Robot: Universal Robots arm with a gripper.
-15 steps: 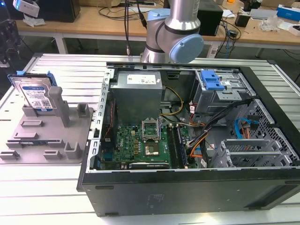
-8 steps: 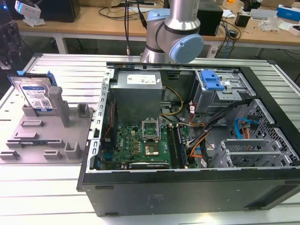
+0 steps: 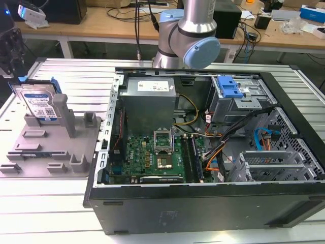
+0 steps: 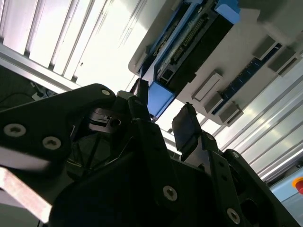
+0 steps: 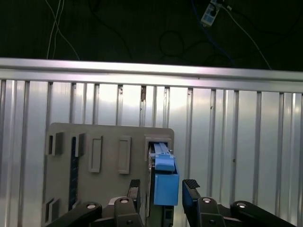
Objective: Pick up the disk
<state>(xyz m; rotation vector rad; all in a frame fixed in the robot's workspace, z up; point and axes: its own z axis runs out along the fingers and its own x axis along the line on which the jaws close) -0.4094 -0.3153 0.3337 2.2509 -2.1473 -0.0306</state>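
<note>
The disk [image 3: 37,103] stood on edge in a slot at the far corner of a grey tray [image 3: 51,150], on the exterior view's left, its blue-and-white label facing forward and blue rails along its sides. A grey post [image 3: 61,113] of the tray rose just beside it. In the first wrist view the disk [image 5: 165,182] appeared end-on, its blue rail end sticking out past the edge of the tray [image 5: 109,142]. The gripper [image 5: 163,185] was open, its two dark fingers [image 5: 191,188] spread apart with the blue end between them and a slim gap visible on each side. The second wrist view showed the same from below: the gripper [image 4: 162,111] with its fingers [image 4: 184,124] apart, near the blue corner of the disk [image 4: 189,45], whose dark underside lay against the pale tray [image 4: 284,21]. The tray sat on a ribbed metal table [image 3: 66,76]. Beside it on that table, towards the exterior view's right, lay an open computer case [image 3: 203,203] with a green circuit board [image 3: 150,155] and a blue bracket [image 3: 228,89] inside. The arm [image 3: 190,35] rose behind the case.
</note>
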